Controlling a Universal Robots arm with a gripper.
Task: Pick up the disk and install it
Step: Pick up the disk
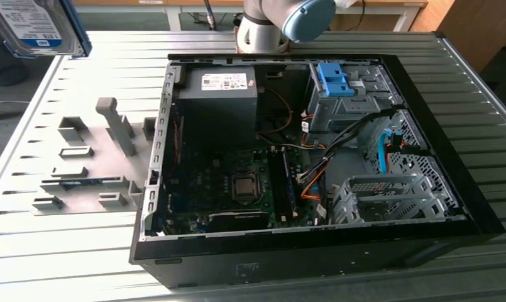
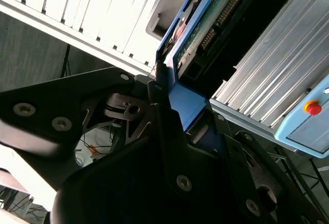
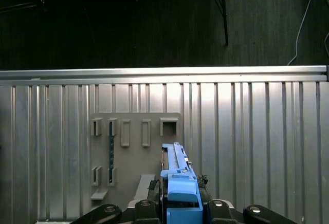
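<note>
The disk [image 1: 34,25], silver with a white-and-blue label in a blue carrier, hangs high at the exterior view's top left, above the table's corner. In the first wrist view the disk [image 3: 177,175] shows edge-on, and my gripper [image 3: 180,196] is shut on its blue carrier, one black finger [image 3: 153,188] on each side. The second wrist view shows the green circuit-board underside of the disk [image 2: 203,29] rising from my gripper [image 2: 177,113]. Below it in the first wrist view lies the grey fixture plate [image 3: 136,152].
An open black computer case [image 1: 454,189] lies on the ribbed metal table [image 1: 68,251], with a blue-tabbed drive bay [image 1: 337,78] and a bare metal cage [image 1: 387,198] inside. The grey fixture plate [image 1: 93,163] sits left of the case. A pendant with a red button [image 2: 311,108] is nearby.
</note>
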